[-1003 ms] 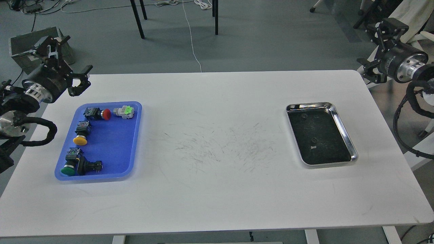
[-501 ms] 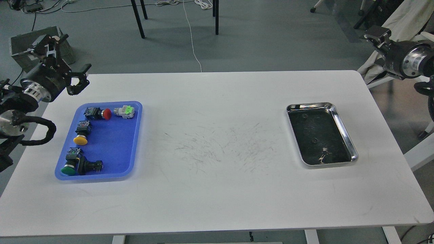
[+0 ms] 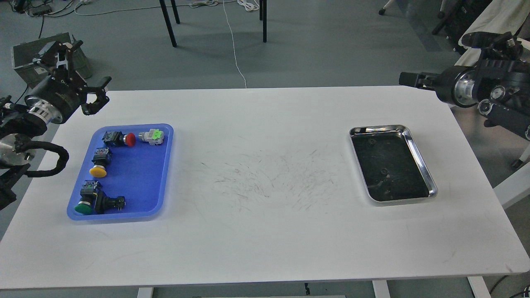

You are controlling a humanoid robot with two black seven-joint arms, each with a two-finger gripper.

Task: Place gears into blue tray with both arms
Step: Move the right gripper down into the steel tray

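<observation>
Two tiny black gears (image 3: 371, 142) (image 3: 384, 170) lie apart inside the shiny steel tray (image 3: 418, 153) on the right of the white table. The blue tray (image 3: 136, 182) sits at the left and holds several push-button switches. My left gripper (image 3: 89, 70) hovers open just beyond the blue tray's far left corner, with nothing between its fingers. My right gripper (image 3: 412, 78) reaches in over the table's far right edge, above and behind the steel tray. It points left, and only one dark finger can be made out.
Switches with red (image 3: 130, 139), yellow (image 3: 98, 170) and green (image 3: 83, 208) caps and a grey-green part (image 3: 152, 136) lie in the blue tray. Faint scratches mark the table's middle (image 3: 269, 178). Chair legs and cables are on the floor behind.
My right arm has swung in from the far right, and its gripper now points left over the table's far edge. The left arm has barely moved. Gears lie still.
</observation>
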